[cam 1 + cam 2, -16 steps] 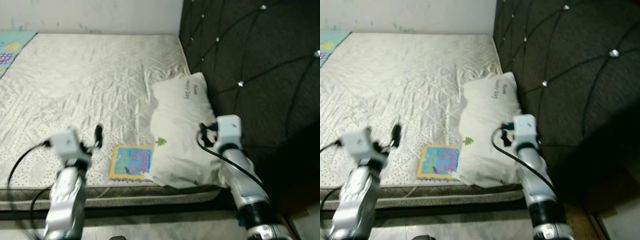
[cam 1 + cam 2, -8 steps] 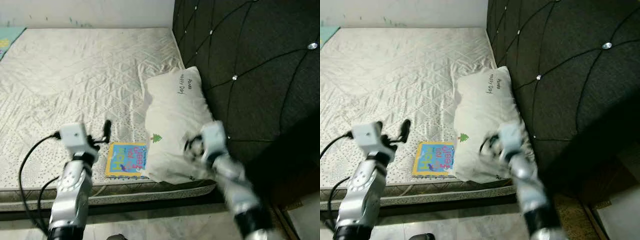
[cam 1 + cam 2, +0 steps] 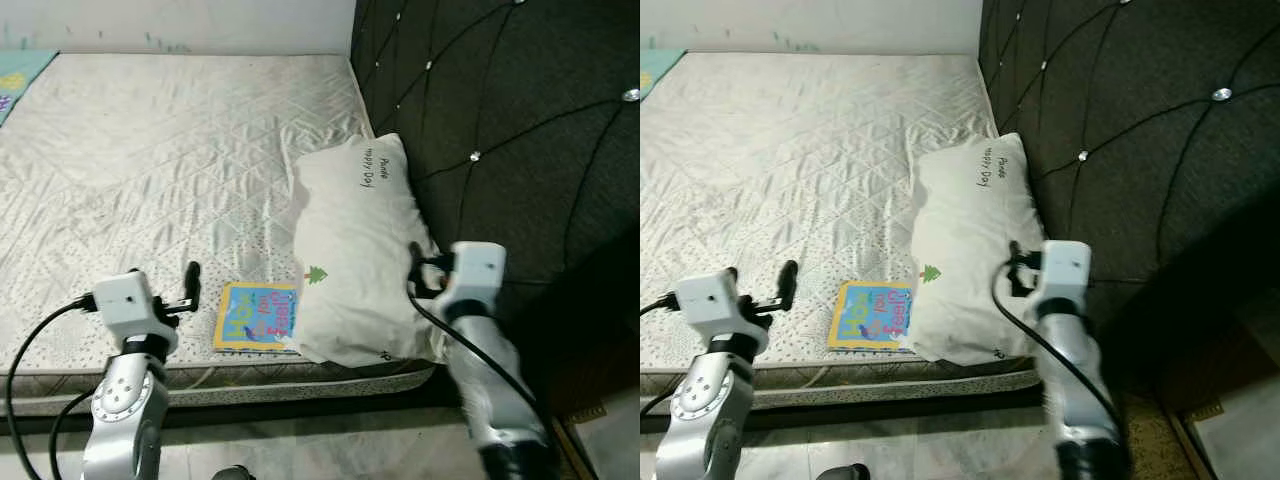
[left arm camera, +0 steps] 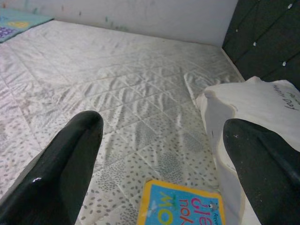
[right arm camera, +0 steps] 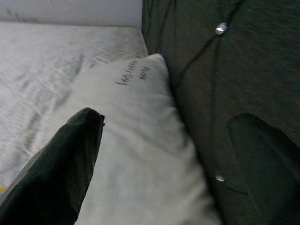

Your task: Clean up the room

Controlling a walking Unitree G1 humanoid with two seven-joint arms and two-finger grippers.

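- I'm looking down at a bed (image 3: 150, 150) with a pale quilted mattress cover, pushed against a dark tufted headboard (image 3: 500, 120) on the robot's right.
- A white pillow (image 3: 355, 260) lies lengthwise along the headboard, touching it; it carries a line of handwriting near its far end and a small green tree print on the side facing the mattress.
- A colourful children's book (image 3: 258, 317) lies flat near the bed's front edge, its right edge tucked just under the pillow.
- My left gripper (image 4: 159, 154) hovers above the front edge of the bed, just left of the book, jaws spread wide with nothing between them; the book's top edge shows between the two fingers (image 4: 70, 154) in the wrist view.
- My right gripper (image 5: 173, 154) sits over the pillow's near right end beside the headboard, jaws apart and empty, one finger over the pillow, the other over the dark upholstery.
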